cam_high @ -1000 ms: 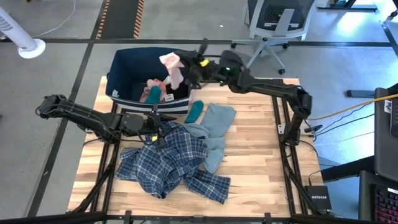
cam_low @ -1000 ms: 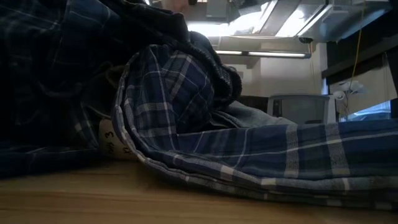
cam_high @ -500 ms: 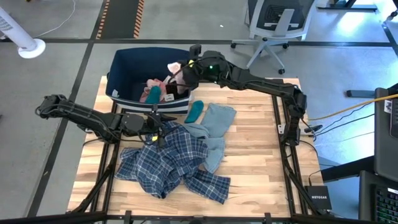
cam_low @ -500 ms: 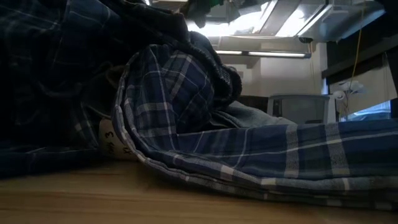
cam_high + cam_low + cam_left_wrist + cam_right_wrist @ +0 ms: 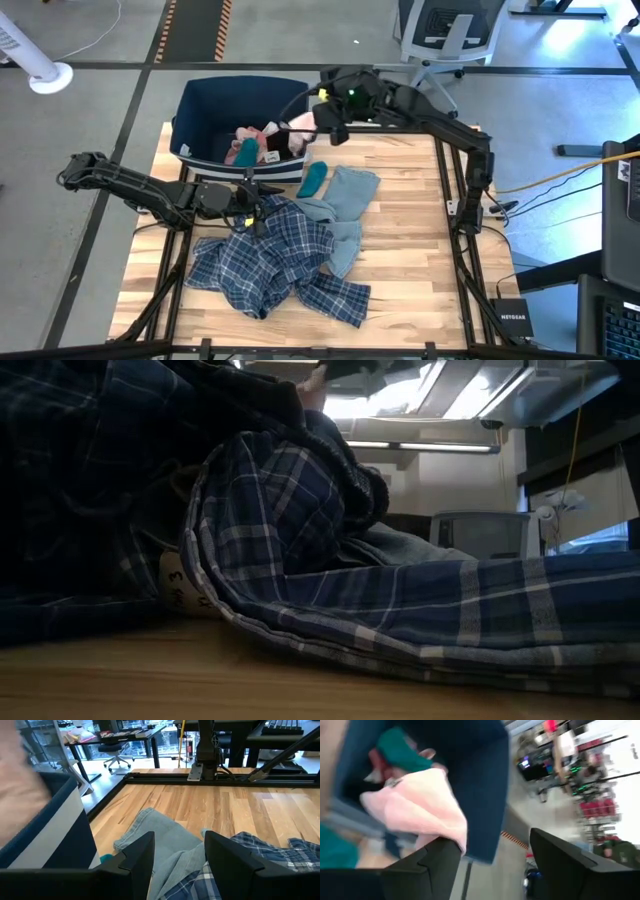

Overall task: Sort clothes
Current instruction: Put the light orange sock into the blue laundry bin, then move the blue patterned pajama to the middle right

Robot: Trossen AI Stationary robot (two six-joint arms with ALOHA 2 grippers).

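Right end effector [image 5: 322, 122] spread open by bin's [image 5: 205, 100] right side; pink piece [image 5: 300, 122] lies just beside it, released. Left end effector [image 5: 247, 222] open over plaid shirt [image 5: 270, 262].

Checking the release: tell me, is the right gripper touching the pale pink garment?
Cannot tell. Right wrist view shows the pale pink garment beside one dark finger; no clear gap.

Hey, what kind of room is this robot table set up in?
Probably a lab or office workspace: a grey swivel office chair stands behind the wooden table, with black-and-orange floor tape and desks with equipment beyond.
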